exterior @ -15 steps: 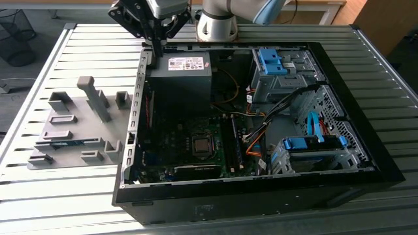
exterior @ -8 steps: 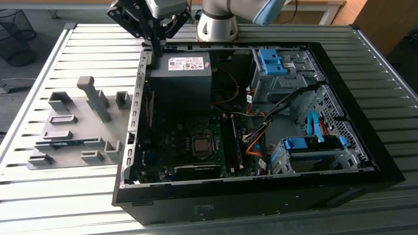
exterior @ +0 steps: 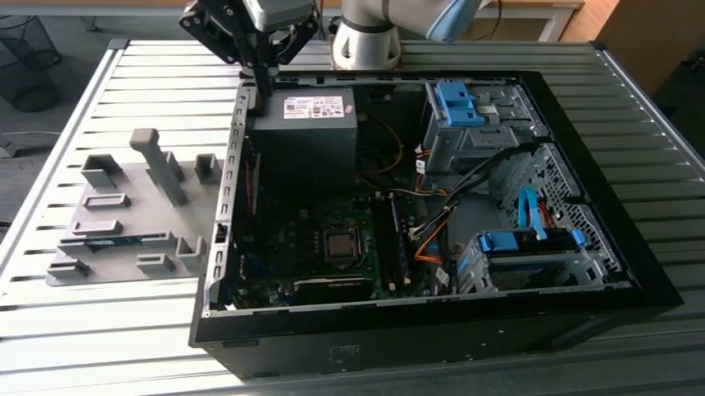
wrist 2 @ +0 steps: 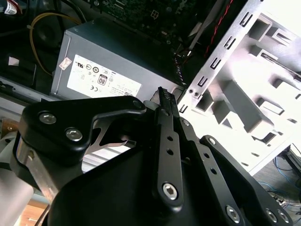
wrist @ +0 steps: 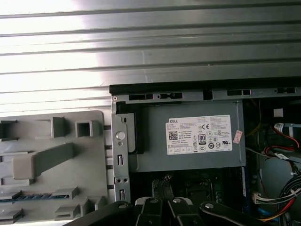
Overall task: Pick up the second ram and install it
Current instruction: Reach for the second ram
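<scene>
Holder tray [exterior: 132, 177]: grey, on table at exterior view's left, just beside case; blocks and slots standing on it.
Second ram [exterior: 111, 242]: thin blue-green strip lying in a slot at near-left part of tray; not lifted, nothing touching it. Same strip visible in first wrist view, low in tray.
Gripper [exterior: 262, 91]: up at far-left corner of case, above its left wall, beside power supply. Fingers look pressed together or nearly so; nothing seen held betw. them.
Ram vs gripper: well apart. Ram to the left of and nearer than gripper, with tray's tall blocks betw. them.
PC case [exterior: 441, 346]: black, lying open on its side, centre to right of table.
Power supply [exterior: 303, 136]: grey box w/ pale label, far-left inside case, just right of gripper.
Motherboard [exterior: 319, 247]: near half of case, right of left wall.
Other stick [exterior: 388, 235]: dark upright strip seen edge-on, right of CPU socket; prob. already seated.
Progress: early, by the look of it. Pick-up not done, install not done; whole of second-ram job left.
</scene>
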You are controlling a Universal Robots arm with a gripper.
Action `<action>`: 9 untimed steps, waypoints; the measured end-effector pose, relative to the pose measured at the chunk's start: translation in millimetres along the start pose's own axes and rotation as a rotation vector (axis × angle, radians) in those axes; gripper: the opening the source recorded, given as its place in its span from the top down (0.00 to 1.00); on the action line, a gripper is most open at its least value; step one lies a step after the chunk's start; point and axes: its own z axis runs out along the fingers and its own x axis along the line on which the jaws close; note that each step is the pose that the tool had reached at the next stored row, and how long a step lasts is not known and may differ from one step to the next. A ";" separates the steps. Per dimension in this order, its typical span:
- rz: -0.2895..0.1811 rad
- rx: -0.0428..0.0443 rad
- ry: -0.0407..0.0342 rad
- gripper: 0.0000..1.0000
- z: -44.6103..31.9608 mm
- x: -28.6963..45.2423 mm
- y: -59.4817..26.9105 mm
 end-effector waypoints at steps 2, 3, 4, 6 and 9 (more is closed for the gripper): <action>0.000 0.0000 0.0000 0.89 0.0 1.5 -0.1; 0.000 0.0000 0.0000 0.89 -0.1 2.9 -0.2; 0.000 0.0000 0.0000 0.89 -0.1 3.1 -0.2; 0.000 0.0000 0.0000 0.89 -0.1 3.4 -0.3; 0.000 0.0000 0.0000 0.89 -0.1 4.0 -0.3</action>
